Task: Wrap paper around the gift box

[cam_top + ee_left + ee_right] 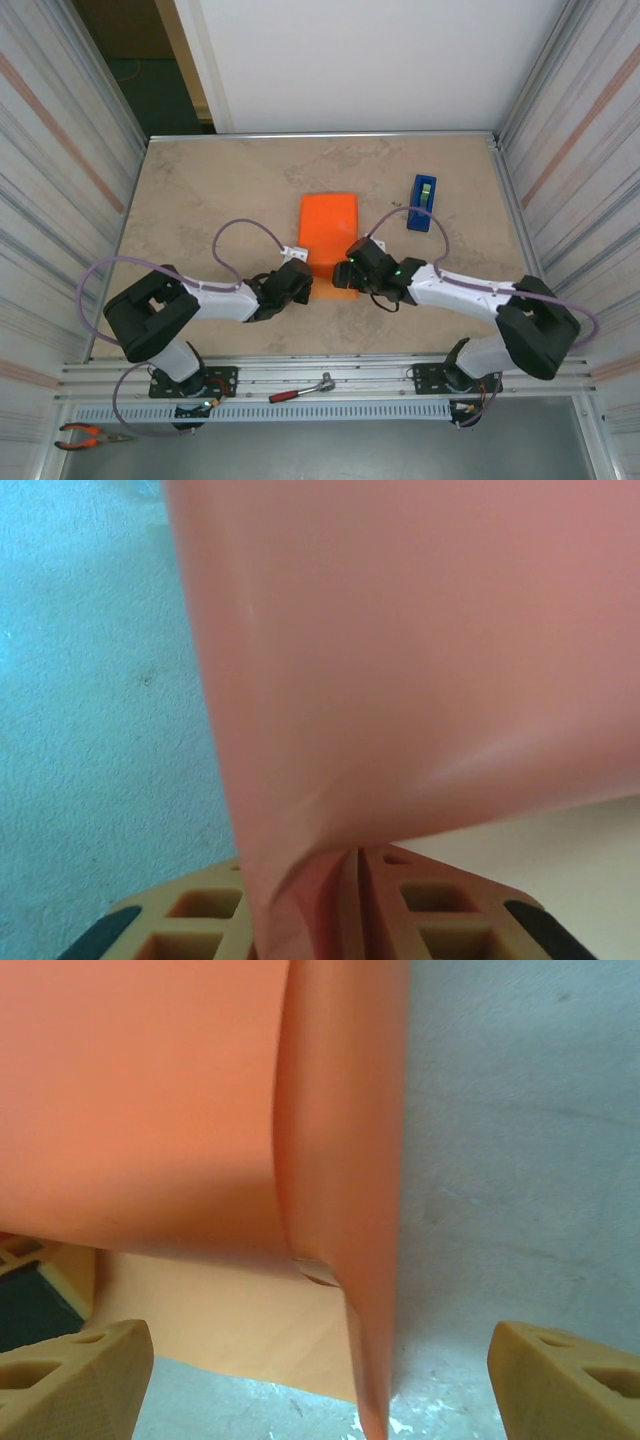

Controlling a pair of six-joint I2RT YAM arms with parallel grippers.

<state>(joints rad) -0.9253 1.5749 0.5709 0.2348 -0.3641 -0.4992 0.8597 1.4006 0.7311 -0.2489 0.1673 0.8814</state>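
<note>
The orange paper [328, 232] lies folded over in the middle of the table, and the gift box is hidden under it. My left gripper [303, 278] is at the paper's near left corner, partly open around a lifted flap of the paper [400, 660], which runs down between its fingers [450, 910]. My right gripper [350, 265] is at the near right corner and stands open. A raised fold of the paper [345, 1160] stands between its wide-apart fingertips [80, 1380] without touching them. A paler sheet [220, 1320] lies flat beneath the fold.
A blue tape dispenser [422, 202] stands to the right of the paper. A ratchet [300, 390] and pliers [88, 435] lie on the rail in front of the arm bases. Corrugated walls close in both sides.
</note>
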